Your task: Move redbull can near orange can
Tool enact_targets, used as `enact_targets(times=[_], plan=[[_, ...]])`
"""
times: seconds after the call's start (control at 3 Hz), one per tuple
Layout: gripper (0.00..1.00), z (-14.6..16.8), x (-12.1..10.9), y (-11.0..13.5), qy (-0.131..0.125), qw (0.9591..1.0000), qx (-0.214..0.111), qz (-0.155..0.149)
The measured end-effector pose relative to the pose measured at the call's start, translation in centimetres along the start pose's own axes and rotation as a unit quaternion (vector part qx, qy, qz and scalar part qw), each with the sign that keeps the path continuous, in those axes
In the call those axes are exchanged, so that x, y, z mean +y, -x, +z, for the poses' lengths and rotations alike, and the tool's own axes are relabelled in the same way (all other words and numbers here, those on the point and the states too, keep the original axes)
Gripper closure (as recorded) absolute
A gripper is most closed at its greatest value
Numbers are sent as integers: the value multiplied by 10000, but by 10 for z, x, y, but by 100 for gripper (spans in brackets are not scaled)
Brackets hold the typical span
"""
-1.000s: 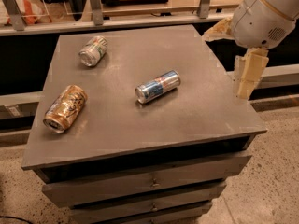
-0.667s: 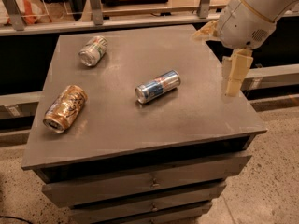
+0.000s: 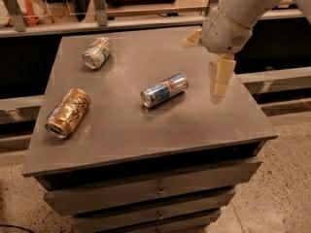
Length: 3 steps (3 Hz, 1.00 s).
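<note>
- redbull can (image 3: 164,90) lies mid-table, well apart from orange can (image 3: 68,112) at left edge; nothing's been grabbed yet.
- gripper (image 3: 218,84) hangs by right edge, open.

The arm (image 3: 245,6) is a thick, smooth, off-white tube that swells into a rounded wrist (image 3: 224,33), with a thin yellowish seam ringing the joint. A tan, wedge-shaped piece juts from the wrist's far side. Below it is the gripper (image 3: 217,95), pale cream-yellow, flat-sided and narrow, well above the table (image 3: 121,135) near its right edge.
</note>
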<state>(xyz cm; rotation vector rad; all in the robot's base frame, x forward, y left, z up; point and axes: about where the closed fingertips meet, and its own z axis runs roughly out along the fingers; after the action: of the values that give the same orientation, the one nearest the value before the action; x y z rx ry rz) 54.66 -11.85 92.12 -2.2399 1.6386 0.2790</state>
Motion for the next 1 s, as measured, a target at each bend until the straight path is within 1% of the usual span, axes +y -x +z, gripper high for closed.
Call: enact_targets(times=[0.33,0.67,1.0], plan=[[0,26,-12,2,245,9996,63,-86],[0,48,-17,11,460,9987,54,-197],[0,63,-15,23,607,9977,17,-300]])
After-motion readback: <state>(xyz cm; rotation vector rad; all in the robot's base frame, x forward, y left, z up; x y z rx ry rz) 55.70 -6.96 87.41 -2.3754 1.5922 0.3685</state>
